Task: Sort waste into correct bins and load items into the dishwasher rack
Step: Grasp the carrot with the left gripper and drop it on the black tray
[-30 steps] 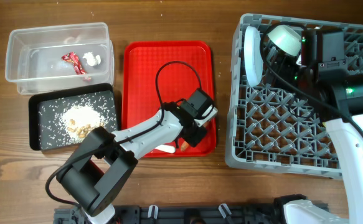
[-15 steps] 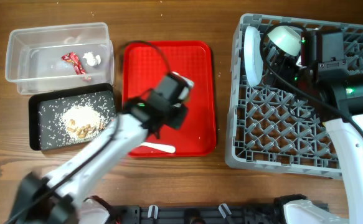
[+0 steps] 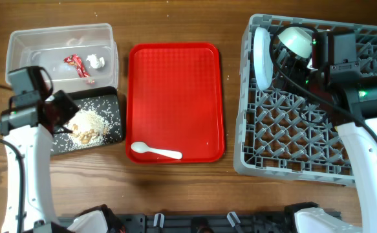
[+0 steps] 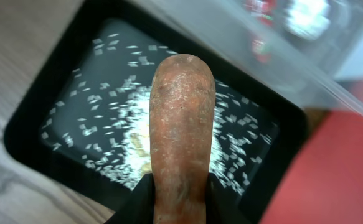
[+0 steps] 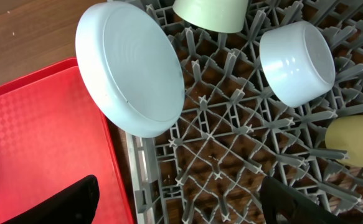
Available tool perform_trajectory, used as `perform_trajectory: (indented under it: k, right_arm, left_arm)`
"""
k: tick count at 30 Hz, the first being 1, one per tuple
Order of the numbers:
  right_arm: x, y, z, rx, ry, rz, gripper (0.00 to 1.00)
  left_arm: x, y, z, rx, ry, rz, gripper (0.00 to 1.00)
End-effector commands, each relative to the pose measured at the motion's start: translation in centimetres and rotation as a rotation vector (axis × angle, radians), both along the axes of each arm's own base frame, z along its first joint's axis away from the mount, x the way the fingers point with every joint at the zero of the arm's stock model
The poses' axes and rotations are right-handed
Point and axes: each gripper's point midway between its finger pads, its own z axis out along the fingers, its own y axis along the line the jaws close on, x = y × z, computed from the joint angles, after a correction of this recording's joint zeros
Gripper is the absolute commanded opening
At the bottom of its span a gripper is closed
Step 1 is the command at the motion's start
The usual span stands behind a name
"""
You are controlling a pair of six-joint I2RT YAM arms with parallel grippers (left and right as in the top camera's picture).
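Gripping the carrot [image 4: 182, 124] by its lower end, the left claw [image 4: 180, 202] hangs over the black tray [image 4: 41, 121], its 2 dark fingers pressed against the root's sides. The carrot is a stubby, matte orange-brown cylinder with a rounded tip and faintly rough skin. Below it the shallow rectangular tray holds beige crumbs [image 3: 88, 123], heaped in a lumpy pile with loose rice-like grains scattered around. Just beyond the tray sits the clear tub [image 3: 20, 71], a see-through plastic box with rounded corners, containing a crumpled red-and-dark wrapper [image 3: 78, 65] and a small white scrap [image 3: 96, 61]. A glossy red tray [image 3: 175, 90] lies flat on the wood-grain surface [image 3: 175, 19], with the white plastic spoon [image 3: 156, 152] at its near edge. The right claw [image 5: 181, 205] stands wide open and holds nothing, above the grey lattice rack [image 3: 291, 129]. In the rack a round white plate [image 5: 131, 74] stands on edge at the left side, near a green bowl [image 5: 209, 14], a white bowl [image 5: 296, 62] and a yellow cup [image 5: 355, 140].
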Motion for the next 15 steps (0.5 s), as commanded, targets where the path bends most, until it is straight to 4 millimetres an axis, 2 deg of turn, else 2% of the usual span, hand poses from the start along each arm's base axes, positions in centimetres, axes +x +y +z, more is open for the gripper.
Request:
perform_trajectory:
  k: [1,3,6,9,11,13,15]
  right_arm:
    - [0.0,-0.4,-0.6,-0.012,0.018,-0.015,0.84]
    - [0.0,-0.4,-0.6,-0.013,0.019,-0.015,0.84]
    - [0.0,-0.4,-0.6,-0.013,0.019,-0.015,0.84]
    - [0.0,-0.4,-0.6,-0.013,0.020,-0.015,0.84]
    - [0.0,-0.4,-0.6,-0.012,0.020,-0.014,0.84]
    - [0.0,-0.4,-0.6,-0.013,0.020,-0.014,0.84]
    - [-0.1,-0.4,-0.6,-0.013,0.023,-0.014,0.84]
  left_arm:
    - [-0.5,2.6,-1.7,-0.051,0.035,0.157,0.20]
    - [-0.7,3.2,-3.3,-0.069,0.085,0.178,0.23]
    - [-0.5,3.4,-6.9,-0.104,0.181,0.186,0.24]
    - [-0.2,3.6,-8.9,-0.118,0.219,0.186,0.26]
    - [-0.3,3.5,-9.3,-0.123,0.233,0.186,0.35]
    - [-0.3,3.5,-9.3,-0.123,0.233,0.186,0.38]
    - [-0.4,3.5,-9.3,-0.125,0.236,0.186,0.48]
